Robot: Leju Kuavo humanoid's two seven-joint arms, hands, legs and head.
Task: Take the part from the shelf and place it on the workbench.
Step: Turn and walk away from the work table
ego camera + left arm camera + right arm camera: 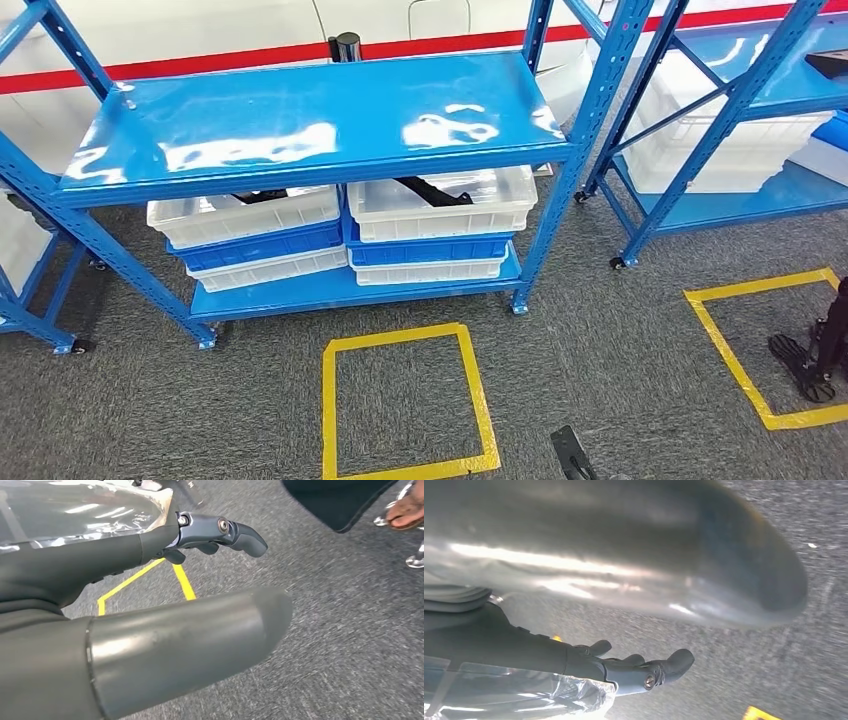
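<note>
Left hand [210,535] hangs low over grey carpet [340,640], fingers loosely apart and holding nothing. Right hand [634,667] the same on its side: fingers spread, nothing in it, carpet beneath. Out in front, from the head view, stands the blue shelf [320,120], and under its top board sit stacked bins. The black part [432,190] lies in the upper white bin [440,215] on the right of the stack, its long axis slanting across the bin; another dark piece [262,196] rests in the neighbouring white bin [245,218]. So the part lies ahead and well apart from both hands, a touch right of centre, which I'd judge favours the right arm. A yellow floor square [405,410] lies between robot and shelf. The wrist views give the fingers; the head view gives the shelf.
</note>
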